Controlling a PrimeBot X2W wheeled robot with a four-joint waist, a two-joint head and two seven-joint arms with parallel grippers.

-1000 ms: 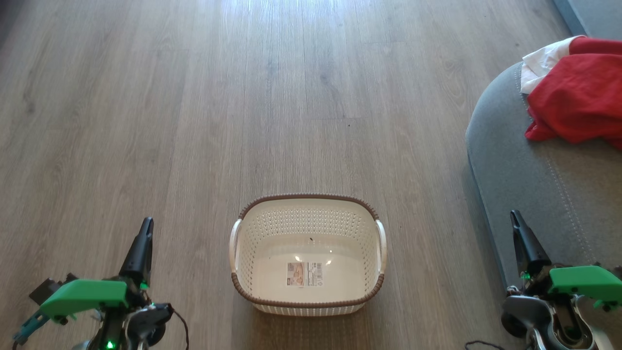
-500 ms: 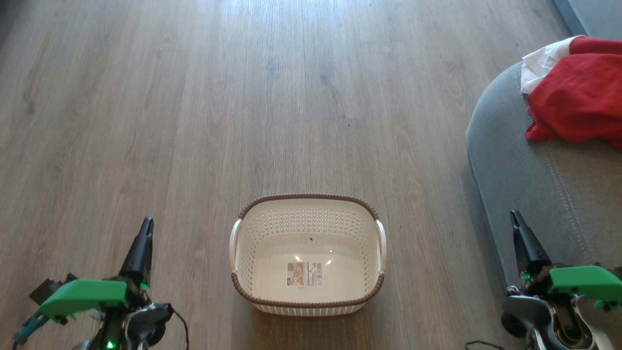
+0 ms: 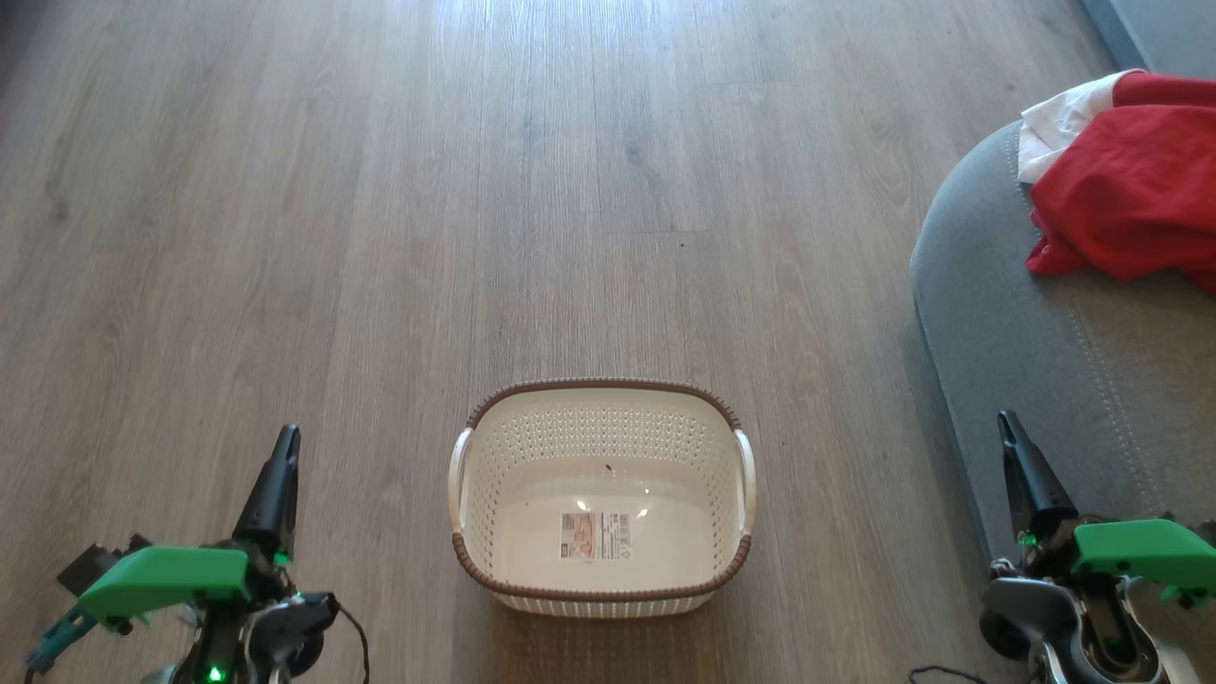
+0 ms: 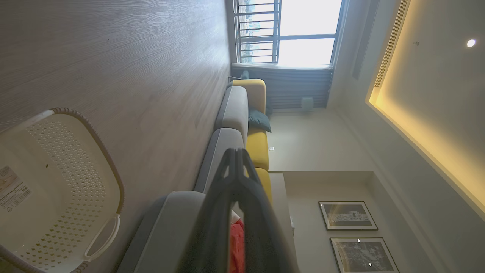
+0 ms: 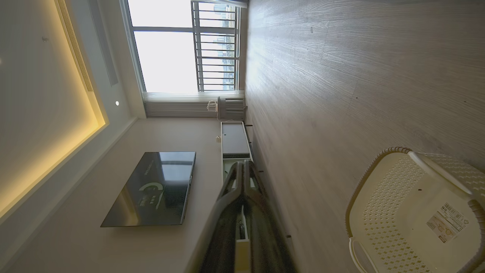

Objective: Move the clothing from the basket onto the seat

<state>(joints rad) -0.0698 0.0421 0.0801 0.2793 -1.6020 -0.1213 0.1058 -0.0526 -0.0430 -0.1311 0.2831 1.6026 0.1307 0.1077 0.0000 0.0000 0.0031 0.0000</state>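
Wooden floor [image 3: 608, 190] surrounds the basket [image 3: 598, 429], beside the seat [image 3: 1026, 361].

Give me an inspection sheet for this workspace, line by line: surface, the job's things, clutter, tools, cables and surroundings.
Surface: wood-look plank floor, daylight glare at the far end.
Job's things: basket upright on the floor, a paper label on its bottom, no garments in it; clothing, red with a white piece, heaped on the seat.
Clutter: nothing seen.
Tools: left tool and right tool both shut, holding nothing, each apart from the basket.
Cables: thin dark cable by the left wrist; dark cord on the floor near the right arm.
Surroundings: barred window, television, framed pictures.
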